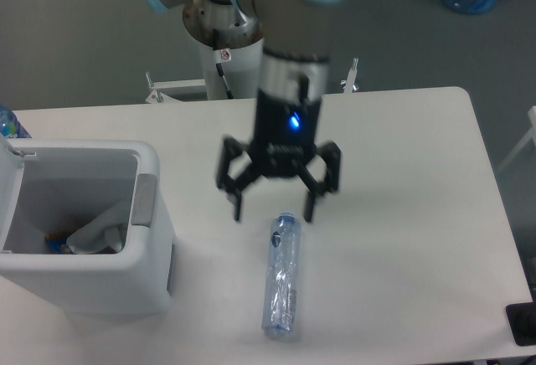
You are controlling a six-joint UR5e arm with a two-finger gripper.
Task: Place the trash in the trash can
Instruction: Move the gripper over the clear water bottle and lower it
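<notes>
A long clear plastic bottle [281, 277] with a blue cap lies on the white table [402, 214], cap end pointing away from the front edge. My gripper [273, 213] hangs open high above the cap end, its two fingers spread to either side with nothing between them. The white trash can [84, 277] stands at the front left, well to the left of my gripper. Inside it I see crumpled clear plastic [92, 235] at the bottom; no green mark shows from here.
The arm's base column [228, 43] rises behind the table's back edge. A blue bottle top [7, 122] peeks in at the left edge. A dark object [523, 323] sits at the front right corner. Grey floor lies beyond.
</notes>
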